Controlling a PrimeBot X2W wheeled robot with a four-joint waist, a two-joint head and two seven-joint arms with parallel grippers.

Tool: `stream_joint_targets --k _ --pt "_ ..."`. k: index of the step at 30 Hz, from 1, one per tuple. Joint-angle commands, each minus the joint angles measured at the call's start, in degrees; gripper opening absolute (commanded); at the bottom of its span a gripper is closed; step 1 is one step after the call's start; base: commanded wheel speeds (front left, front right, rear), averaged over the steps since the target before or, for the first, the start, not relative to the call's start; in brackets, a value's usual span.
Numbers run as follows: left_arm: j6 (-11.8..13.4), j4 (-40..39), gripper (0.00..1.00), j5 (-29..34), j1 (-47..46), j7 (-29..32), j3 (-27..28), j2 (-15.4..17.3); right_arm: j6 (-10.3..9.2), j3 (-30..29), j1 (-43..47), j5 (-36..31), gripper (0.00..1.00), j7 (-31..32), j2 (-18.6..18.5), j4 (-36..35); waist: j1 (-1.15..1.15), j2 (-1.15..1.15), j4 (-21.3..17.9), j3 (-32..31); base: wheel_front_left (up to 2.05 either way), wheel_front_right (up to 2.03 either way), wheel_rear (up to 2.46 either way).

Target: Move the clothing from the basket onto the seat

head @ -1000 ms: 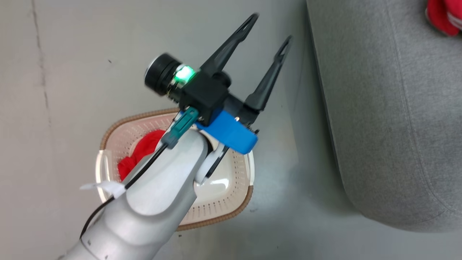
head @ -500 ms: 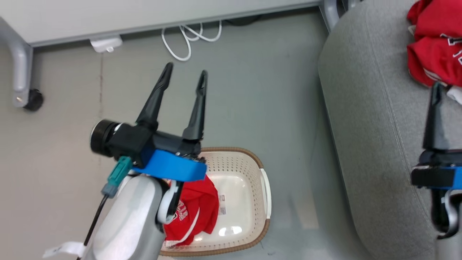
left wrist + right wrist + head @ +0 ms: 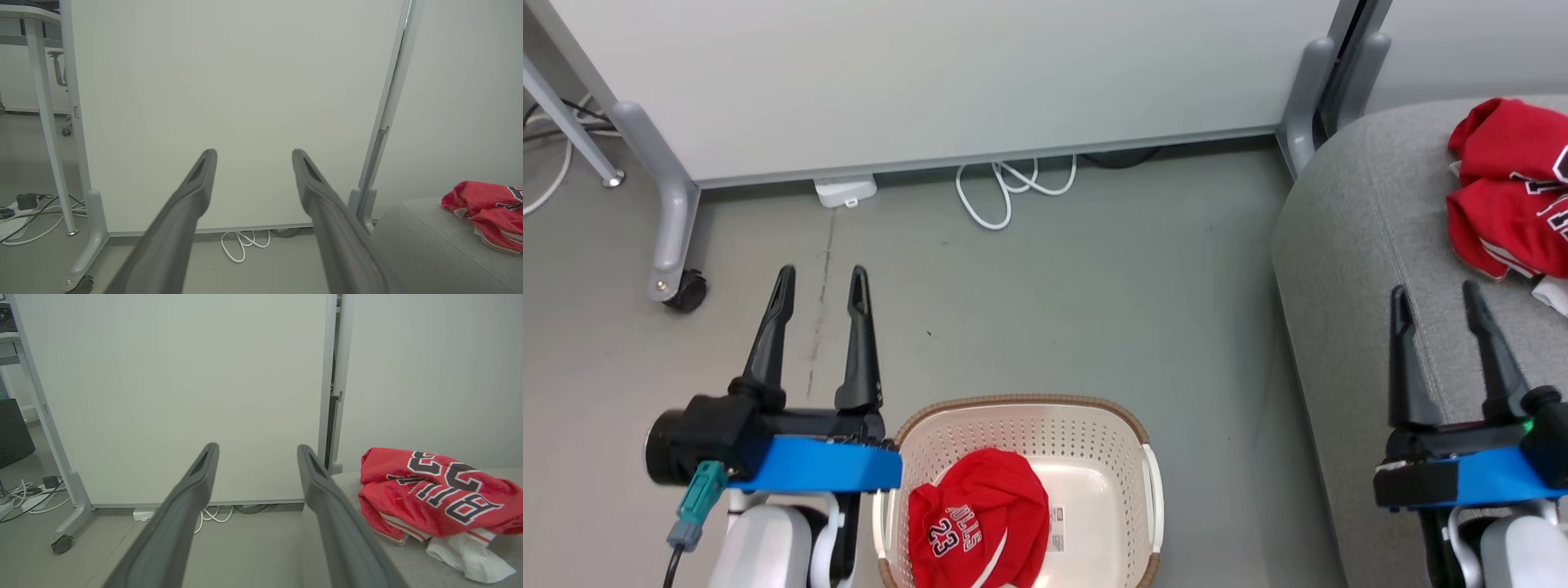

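A cream basket (image 3: 1127, 445) with a brown rim stands on the floor at the bottom centre of the head view. Inside it lies a bunched red garment (image 3: 980, 523) marked "23". Another red garment (image 3: 1503, 192) (image 3: 433, 494) (image 3: 486, 208) lies crumpled on the grey seat (image 3: 1347, 269) at the right. My left gripper (image 3: 821, 282) is open and empty over the floor, just left of the basket. Open and empty too, my right gripper (image 3: 1436, 298) hovers over the seat's front part, short of the garment lying there.
A white partition panel (image 3: 931, 73) on grey wheeled legs (image 3: 674, 245) stands behind the floor area. White cables (image 3: 1005, 188) and a small white box (image 3: 845, 192) lie at its foot. Bare grey floor stretches between basket, panel and seat.
The head camera has swung up and the whole picture shifted. My left gripper has drawn off the basket to its left, uncovering the garment inside, and my right gripper has come into view over the seat.
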Motion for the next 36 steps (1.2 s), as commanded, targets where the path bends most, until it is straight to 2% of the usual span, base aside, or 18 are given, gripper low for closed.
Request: stream_joint_targets --k 1,11,36 --pt "-0.47 -0.19 1.0 0.51 1.54 -0.15 1.16 -0.18 0.03 0.8 1.58 -0.45 1.0 -0.2 0.51 -0.32 0.02 0.0 0.34 -1.32 0.0 0.0 0.0" --pt "-1.33 0.55 1.0 1.08 5.78 -0.15 2.95 -0.4 0.03 3.08 4.63 -0.77 1.0 -0.2 1.42 0.97 0.02 0.0 1.05 -4.36 0.0 0.0 0.0" --pt "-0.43 0.53 1.0 0.23 9.28 -0.15 3.38 -0.43 0.03 6.07 7.16 1.35 1.0 -0.2 1.56 2.09 0.02 0.0 0.85 -6.74 0.0 0.0 0.0"
